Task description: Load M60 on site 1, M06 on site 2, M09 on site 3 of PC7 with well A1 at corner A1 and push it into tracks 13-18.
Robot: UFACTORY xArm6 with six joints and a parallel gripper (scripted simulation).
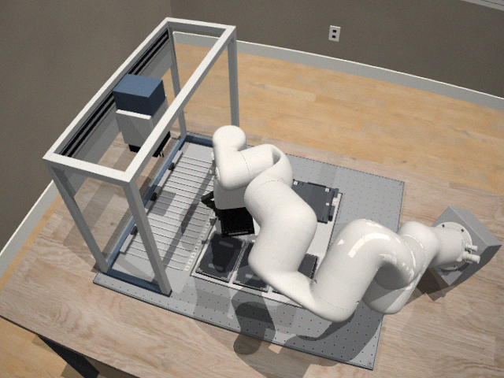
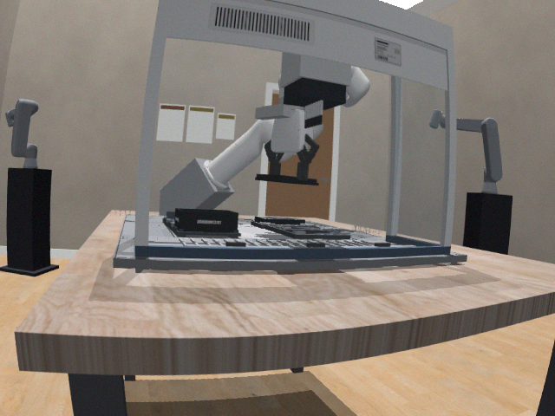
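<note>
Top view: dark plate point(image 1: 235, 221) held beneath end effector point(image 1: 227, 203), above vacated nest point(image 1: 221, 253), rails point(image 1: 179, 203) alongside, carrier point(image 1: 315, 197) opposite.

The white arm point(image 1: 284, 227) reaches from its base at the right across toward the left, bending in a broad S, its wrist turned so the claw point(image 2: 290, 172) points straight down. The claw's dark fingers point(image 2: 274, 166) stand wide and are clamped on the edges of a thin dark plate point(image 2: 286, 179), which hangs level, well above the worktop.
</note>
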